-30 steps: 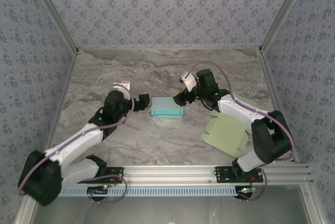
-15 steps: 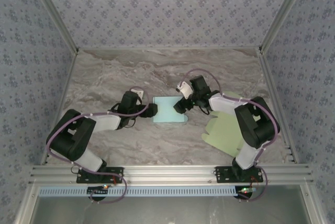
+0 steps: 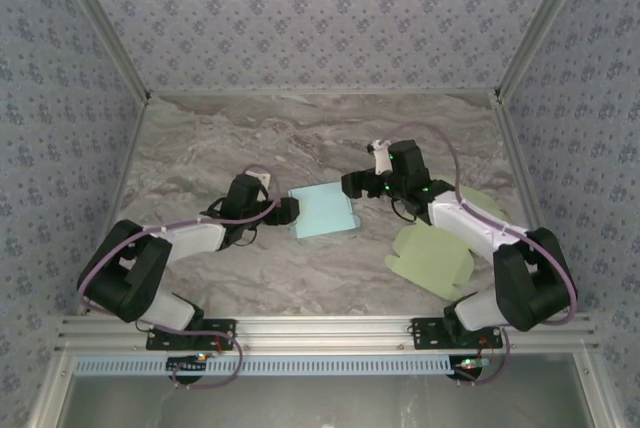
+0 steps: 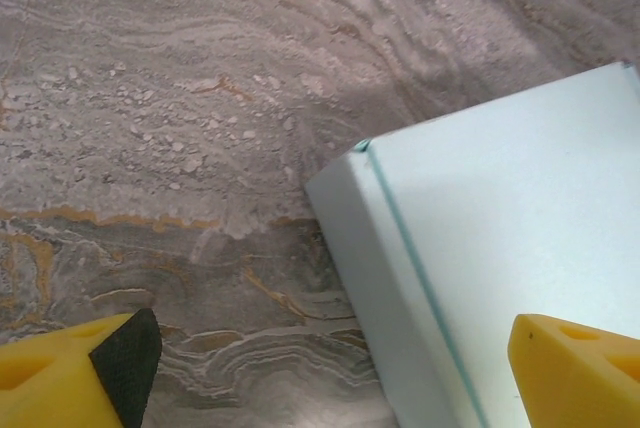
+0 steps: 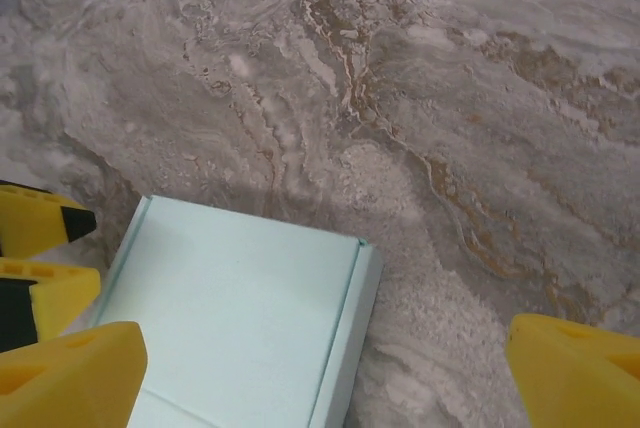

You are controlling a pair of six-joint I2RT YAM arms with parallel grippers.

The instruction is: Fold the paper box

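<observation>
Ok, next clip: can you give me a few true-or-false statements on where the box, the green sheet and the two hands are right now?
1. The light blue box lies between the left hand and the right hand. True.
2. The left hand is shut on the light blue box. False: its jaws stand wide open at the box's edge.
3. A flat pale green sheet lies on the table beside the right arm. True.
4. The pale green sheet is stacked on the light blue box. False: they lie apart, with bare table between them.
5. The right hand is open. True.
</observation>
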